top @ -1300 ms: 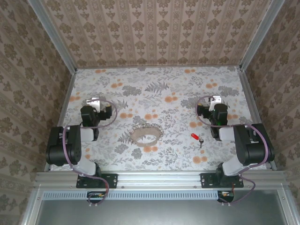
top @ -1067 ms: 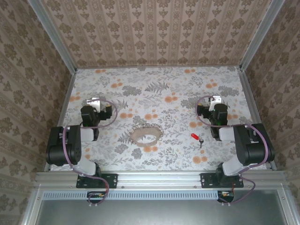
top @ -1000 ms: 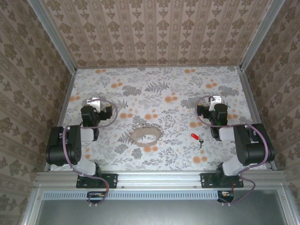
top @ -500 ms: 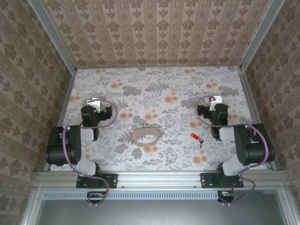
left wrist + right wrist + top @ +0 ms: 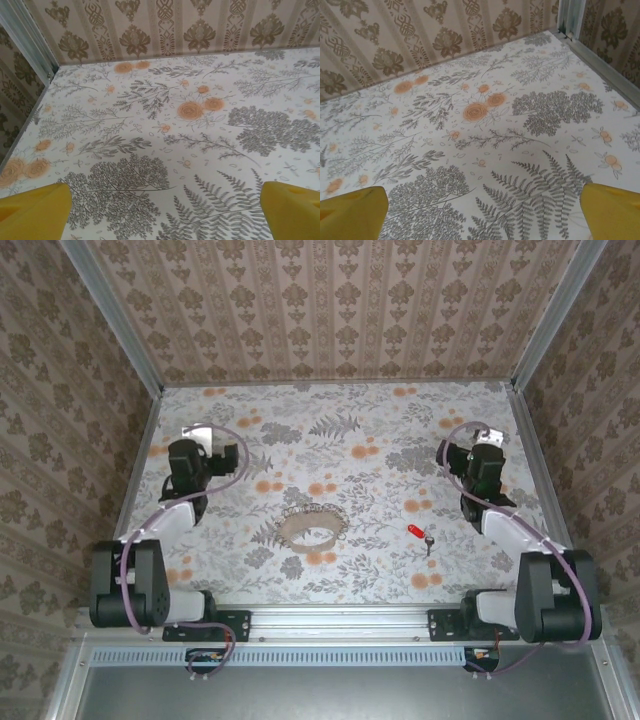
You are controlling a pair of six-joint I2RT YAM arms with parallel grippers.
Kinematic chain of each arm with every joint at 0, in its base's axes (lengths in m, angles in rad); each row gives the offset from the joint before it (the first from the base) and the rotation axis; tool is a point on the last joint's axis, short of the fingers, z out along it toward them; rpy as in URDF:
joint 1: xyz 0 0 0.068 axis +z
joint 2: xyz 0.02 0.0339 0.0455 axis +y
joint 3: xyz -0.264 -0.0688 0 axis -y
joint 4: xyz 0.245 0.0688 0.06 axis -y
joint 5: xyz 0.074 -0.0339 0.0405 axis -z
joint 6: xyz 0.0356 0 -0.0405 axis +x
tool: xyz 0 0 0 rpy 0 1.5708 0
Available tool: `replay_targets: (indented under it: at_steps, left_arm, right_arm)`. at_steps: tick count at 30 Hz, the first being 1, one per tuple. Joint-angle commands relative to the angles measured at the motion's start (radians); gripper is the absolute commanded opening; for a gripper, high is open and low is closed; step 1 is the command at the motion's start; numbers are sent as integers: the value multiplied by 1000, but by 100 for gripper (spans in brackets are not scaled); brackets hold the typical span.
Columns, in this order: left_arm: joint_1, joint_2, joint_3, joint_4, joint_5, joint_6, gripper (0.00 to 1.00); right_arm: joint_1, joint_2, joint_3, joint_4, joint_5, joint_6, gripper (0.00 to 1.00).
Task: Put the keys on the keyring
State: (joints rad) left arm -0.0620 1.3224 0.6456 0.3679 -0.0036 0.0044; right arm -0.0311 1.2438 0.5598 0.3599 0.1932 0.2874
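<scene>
Keys (image 5: pixel 416 532): top view first. I count just one, a tiny thing with a red head and a dark blade, lying flat on the floral table (image 5: pixel 350 430).
Keyring (image 5: pixel 310 526): also just one, a big beaded loop lying roughly mid-table. The key sits at about 3 o'clock from it, well apart and not threaded on.
Left gripper (image 5: pixel 198 432): same view, off at about 10 o'clock from the ring. Can't judge the jaw gap from up here.
Right gripper (image 5: pixel 484 436): that makes two grippers. This one's at about 2 o'clock from the ring and 1 o'clock from the key, apart from both.
Left wrist view: two yellow pads (image 5: pixel 35 210) poke in at 7 and 5 o'clock, spread really wide. Bare floral tabletop between them, so it's holding nothing.
Right wrist view: same deal, two yellow pads (image 5: pixel 352 212) at 7 and 5 o'clock. Jaws are wide with just printed flowers and ferns between them, and a metal corner post (image 5: pixel 570 17) at 1 o'clock.
</scene>
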Motion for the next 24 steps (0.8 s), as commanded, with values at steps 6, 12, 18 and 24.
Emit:
replay_targets:
  at_steps: [6, 12, 18, 24]
  left_arm:
    - [-124, -55, 199, -426, 12, -327, 99]
    - [-326, -62, 216, -530, 29, -367, 97]
    - [-473, -42, 188, -615, 68, -427, 96]
    - [-531, -106, 135, -627, 68, -518, 96]
  right_arm:
    - [5, -111, 83, -342, -334, 175, 91]
    - [111, -154, 80, -520, -515, 261, 81]
    - [320, -187, 4, -563, -518, 339, 76]
    - [475, -192, -61, -563, -482, 456, 69]
